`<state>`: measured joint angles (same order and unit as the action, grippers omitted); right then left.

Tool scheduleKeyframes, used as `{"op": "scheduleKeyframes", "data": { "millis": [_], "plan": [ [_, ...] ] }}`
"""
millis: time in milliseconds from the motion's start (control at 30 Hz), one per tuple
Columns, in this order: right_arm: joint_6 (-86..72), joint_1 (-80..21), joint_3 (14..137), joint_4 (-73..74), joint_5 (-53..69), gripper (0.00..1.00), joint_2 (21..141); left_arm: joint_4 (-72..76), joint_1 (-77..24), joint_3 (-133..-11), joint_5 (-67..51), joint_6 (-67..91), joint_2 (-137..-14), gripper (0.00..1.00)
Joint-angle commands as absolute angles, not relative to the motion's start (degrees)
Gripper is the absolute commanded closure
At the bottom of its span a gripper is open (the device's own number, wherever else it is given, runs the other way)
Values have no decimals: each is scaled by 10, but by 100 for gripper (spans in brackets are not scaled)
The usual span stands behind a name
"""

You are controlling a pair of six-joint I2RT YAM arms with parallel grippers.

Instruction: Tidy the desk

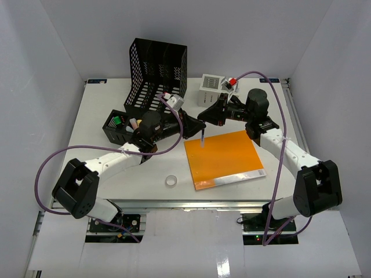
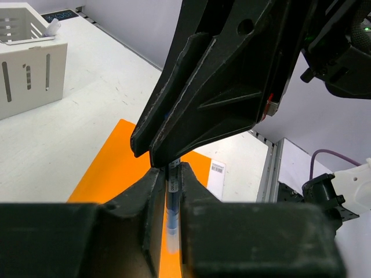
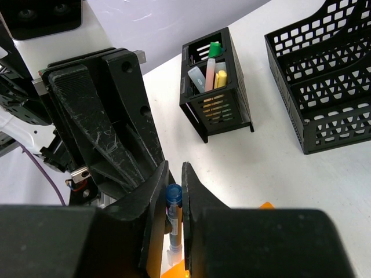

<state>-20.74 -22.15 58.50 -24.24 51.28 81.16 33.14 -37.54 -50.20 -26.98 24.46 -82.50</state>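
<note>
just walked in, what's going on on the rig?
Looks like a pen handover between the arms. The left gripper and the right gripper are both shut on the same pen, holding it over the orange folder on the desk. Neither has let go yet.

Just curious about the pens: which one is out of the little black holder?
The blue-capped pen, pinched between the left claw and right claw over the orange folder; the rest stand in the holder.

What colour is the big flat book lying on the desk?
The book is orange; the top external view shows it best.
</note>
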Motion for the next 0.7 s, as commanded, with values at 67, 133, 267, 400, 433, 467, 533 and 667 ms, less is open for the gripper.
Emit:
{"op": "scheduleKeyframes", "data": {
  "millis": [67, 133, 267, 400, 433, 467, 533, 667],
  "plan": [
    [-170, -217, 615, -223, 505, 92, 799, 335, -377, -524, -258, 255, -808, 24],
    [-163, -211, 624, -215, 504, 92, 803, 333, -377, -509, -247, 241, -787, 2],
    [-151, -183, 640, -215, 487, 92, 814, 298, -377, -479, -223, 201, -740, 2],
    [-110, -136, 676, -212, 441, 92, 841, 207, -377, -455, -196, 156, -671, 2],
    [-93, -125, 685, -212, 425, 92, 855, 171, -377, -445, -183, 152, -638, 2],
    [-84, -114, 698, -213, 408, 92, 871, 144, -377, -428, -167, 153, -606, 2],
    [-68, -96, 725, -217, 377, 92, 897, 122, -376, -393, -133, 163, -575, 2],
    [-55, -71, 795, -246, 309, 92, 962, 2, -375, -322, -52, 229, -430, 2]
  ]
}}
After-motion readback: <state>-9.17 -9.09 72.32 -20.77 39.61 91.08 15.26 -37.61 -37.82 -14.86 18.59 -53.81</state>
